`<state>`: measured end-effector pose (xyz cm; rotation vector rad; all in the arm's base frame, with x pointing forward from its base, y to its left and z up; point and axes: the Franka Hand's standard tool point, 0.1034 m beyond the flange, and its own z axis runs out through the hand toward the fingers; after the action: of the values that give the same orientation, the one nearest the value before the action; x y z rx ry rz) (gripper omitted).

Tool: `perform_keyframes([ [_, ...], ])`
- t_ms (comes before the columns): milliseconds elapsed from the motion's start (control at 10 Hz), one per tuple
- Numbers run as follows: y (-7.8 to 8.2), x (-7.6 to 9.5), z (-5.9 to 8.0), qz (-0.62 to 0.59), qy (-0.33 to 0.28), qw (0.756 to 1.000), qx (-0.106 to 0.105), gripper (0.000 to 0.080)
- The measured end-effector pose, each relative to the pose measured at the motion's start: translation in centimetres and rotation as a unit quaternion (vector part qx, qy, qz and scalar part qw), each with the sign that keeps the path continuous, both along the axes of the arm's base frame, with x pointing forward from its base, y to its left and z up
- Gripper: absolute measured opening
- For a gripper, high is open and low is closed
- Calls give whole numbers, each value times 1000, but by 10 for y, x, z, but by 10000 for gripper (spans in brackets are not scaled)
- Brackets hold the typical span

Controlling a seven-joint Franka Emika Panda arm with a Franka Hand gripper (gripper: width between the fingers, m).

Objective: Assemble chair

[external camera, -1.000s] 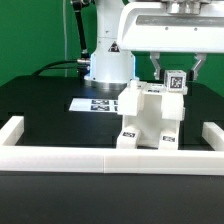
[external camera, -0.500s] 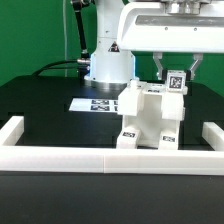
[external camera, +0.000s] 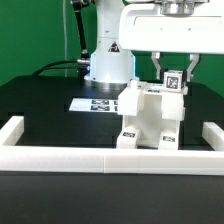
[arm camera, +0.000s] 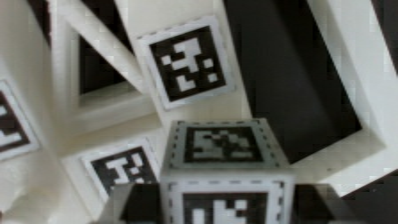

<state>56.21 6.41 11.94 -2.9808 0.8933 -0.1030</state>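
Note:
The partly built white chair (external camera: 146, 120) stands in the middle of the black table, tags on its front feet. My gripper (external camera: 174, 76) hangs over its top corner at the exterior view's right. It is shut on a small white post (external camera: 173, 80) that carries a black-and-white tag. The post's lower end meets the chair's top. In the wrist view the same tagged post (arm camera: 222, 160) fills the gap between the dark fingers (arm camera: 135, 200), with the gripper (arm camera: 222, 205) closed round it. Chair bars with another tag (arm camera: 187, 65) lie beyond.
A long low white border rail (external camera: 110, 160) runs along the front, with side pieces at the exterior view's left (external camera: 25, 130) and right (external camera: 203, 134). The marker board (external camera: 92, 103) lies flat behind the chair. The robot's base (external camera: 106, 62) stands at the back.
The jaws have closed onto the tagged post. The gripper has also turned. The chair has not moved.

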Motion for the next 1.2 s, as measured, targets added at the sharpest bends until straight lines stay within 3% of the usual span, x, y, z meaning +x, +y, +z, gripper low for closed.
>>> perform_keyframes([
  [500,0,0,-1,-226,2,974,25,288],
  [1200,6,0,-1,-470,10,881,52,289],
])
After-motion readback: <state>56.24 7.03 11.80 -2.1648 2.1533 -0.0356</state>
